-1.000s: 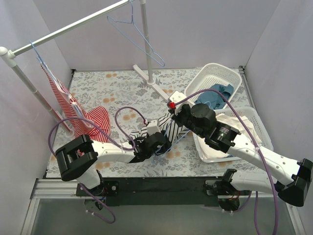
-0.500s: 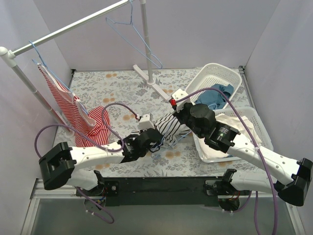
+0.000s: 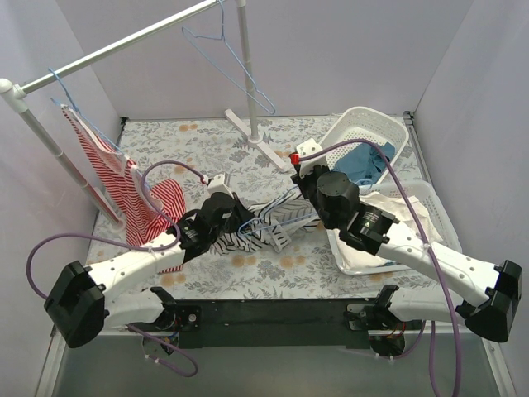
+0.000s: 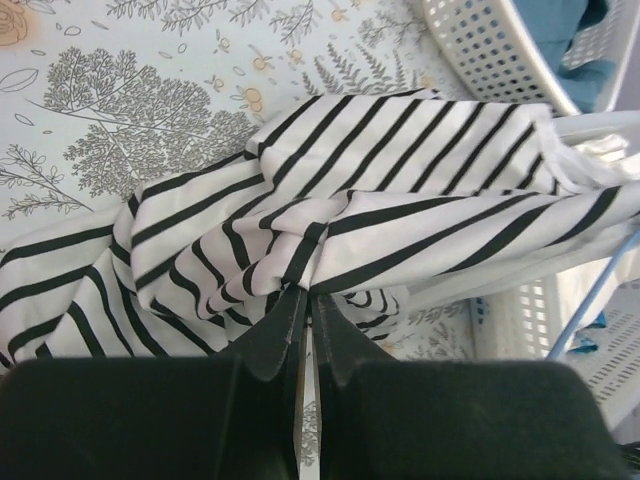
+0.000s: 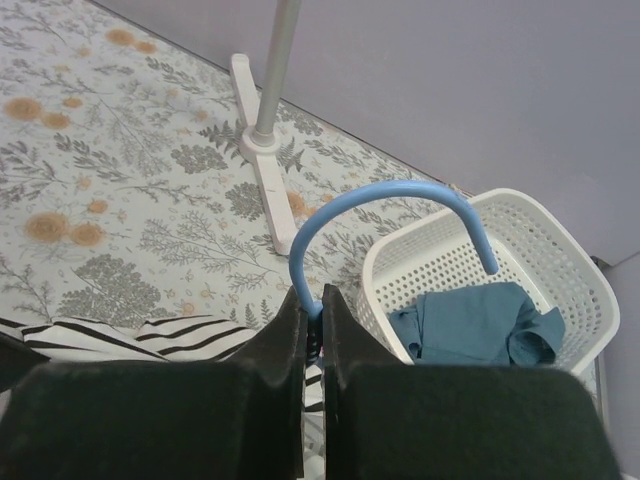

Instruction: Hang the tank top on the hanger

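The black-and-white striped tank top is stretched between the two arms just above the floral table, bunched in folds in the left wrist view. My left gripper is shut on a fold of it. My right gripper is shut on the neck of a light-blue wire hanger; its hook arches above the fingertips. The hanger's body lies partly inside the tank top and much of it shows. A strip of tank top shows at the lower left of the right wrist view.
A white rail on its stand carries a spare blue hanger and a red-and-white striped garment. A white basket holds blue cloth. A second white basket sits under the right arm.
My left arm has swung left and pulled the tank top out sideways, spreading it wider. My right gripper has moved slightly back with the hanger.
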Robot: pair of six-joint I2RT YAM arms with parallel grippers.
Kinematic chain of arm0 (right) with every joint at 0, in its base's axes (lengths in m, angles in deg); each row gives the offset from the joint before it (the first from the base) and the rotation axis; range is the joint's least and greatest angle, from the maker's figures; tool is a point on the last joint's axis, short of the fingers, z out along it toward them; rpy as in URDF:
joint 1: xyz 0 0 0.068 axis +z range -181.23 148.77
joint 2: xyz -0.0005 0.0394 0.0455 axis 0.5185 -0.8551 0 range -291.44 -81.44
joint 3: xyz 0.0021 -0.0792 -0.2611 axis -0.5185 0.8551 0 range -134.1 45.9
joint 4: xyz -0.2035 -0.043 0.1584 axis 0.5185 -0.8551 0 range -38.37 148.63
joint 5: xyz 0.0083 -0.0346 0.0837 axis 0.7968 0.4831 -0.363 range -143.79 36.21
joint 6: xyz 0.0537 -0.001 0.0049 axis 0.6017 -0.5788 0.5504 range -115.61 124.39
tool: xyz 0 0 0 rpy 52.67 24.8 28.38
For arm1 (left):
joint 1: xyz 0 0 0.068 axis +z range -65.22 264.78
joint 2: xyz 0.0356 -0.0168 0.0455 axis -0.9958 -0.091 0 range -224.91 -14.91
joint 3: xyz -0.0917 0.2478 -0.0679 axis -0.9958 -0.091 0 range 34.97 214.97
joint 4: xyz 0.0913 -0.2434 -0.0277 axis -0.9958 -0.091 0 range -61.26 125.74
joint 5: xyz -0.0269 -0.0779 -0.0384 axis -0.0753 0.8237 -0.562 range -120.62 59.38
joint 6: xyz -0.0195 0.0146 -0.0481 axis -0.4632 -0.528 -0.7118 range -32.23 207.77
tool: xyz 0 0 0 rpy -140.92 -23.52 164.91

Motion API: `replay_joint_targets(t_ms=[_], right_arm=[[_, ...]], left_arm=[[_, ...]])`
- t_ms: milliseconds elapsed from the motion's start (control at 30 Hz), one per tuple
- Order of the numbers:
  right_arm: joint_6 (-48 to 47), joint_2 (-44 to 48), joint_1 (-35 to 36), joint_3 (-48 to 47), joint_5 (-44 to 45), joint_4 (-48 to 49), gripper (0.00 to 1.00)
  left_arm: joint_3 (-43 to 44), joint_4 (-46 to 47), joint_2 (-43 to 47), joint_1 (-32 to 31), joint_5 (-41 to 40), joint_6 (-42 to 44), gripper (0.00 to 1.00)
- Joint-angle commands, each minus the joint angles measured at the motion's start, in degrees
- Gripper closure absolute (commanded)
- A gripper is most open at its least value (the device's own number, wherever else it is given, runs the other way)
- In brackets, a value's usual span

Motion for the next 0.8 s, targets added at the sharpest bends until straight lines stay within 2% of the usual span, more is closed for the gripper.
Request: replay_joint_targets(t_ms=[0, 100, 133, 233, 267, 367, 400, 467, 500, 600, 733, 767], right_arm=[[-3.8, -1.4, -0.1, -0.1, 8.8, -0.7, 0.99], [-5.1, -1.1, -0.1, 0.6, 8.2, -0.6, 0.99], [-5.2, -0.7, -0.1, 1.0, 8.0, -0.6, 0.99], [-6.1, 0.4, -0.1, 2.1, 6.0, -0.7, 0.99], [-5.9, 0.7, -0.1, 2.3, 5.8, -0.6, 0.99], [-5.6, 1.7, 0.0, 3.3, 2.5, -1.6, 0.99], [-5.4, 2.1, 0.0, 3.5, 1.7, -1.7, 0.99], [-5.1, 2.9, 0.0, 3.7, 0.7, -2.4, 0.99], [-5.1, 3.1, 0.0, 3.9, 0.9, -2.5, 0.99], [-5.0, 3.2, 0.0, 3.6, 2.3, -3.9, 0.99], [-4.3, 4.1, 0.0, 3.4, 1.7, -5.7, 0.99], [-4.2, 5.0, 0.0, 3.4, 0.2, -6.6, 0.99]], left_arm=[[3.5, -0.9, -5.3, 4.1, 11.8, 6.5, 1.0], [5.2, 1.2, -10.2, 7.0, 16.5, 9.1, 1.0], [6.0, 2.4, -11.2, 8.8, 22.6, 9.7, 0.98], [8.3, 5.6, -14.2, 9.5, 28.6, 11.2, 0.95], [9.1, 6.3, -15.0, 9.5, 30.0, 11.6, 0.89], [10.5, 6.8, -16.8, 9.5, 34.8, 11.5, 0.85], [10.3, 8.5, -16.8, 9.4, 35.5, 11.5, 0.78], [8.8, 9.0, -15.8, 9.2, 35.3, 10.4, 0.74], [7.8, 9.2, -15.0, 9.1, 35.2, 10.2, 0.69], [4.2, 9.6, -11.3, 9.1, 33.1, 9.2, 0.65], [1.5, 8.5, -6.8, 9.1, 31.1, 9.0, 0.5], [1.3, 7.4, -6.3, 9.1, 30.3, 9.2, 0.5]])
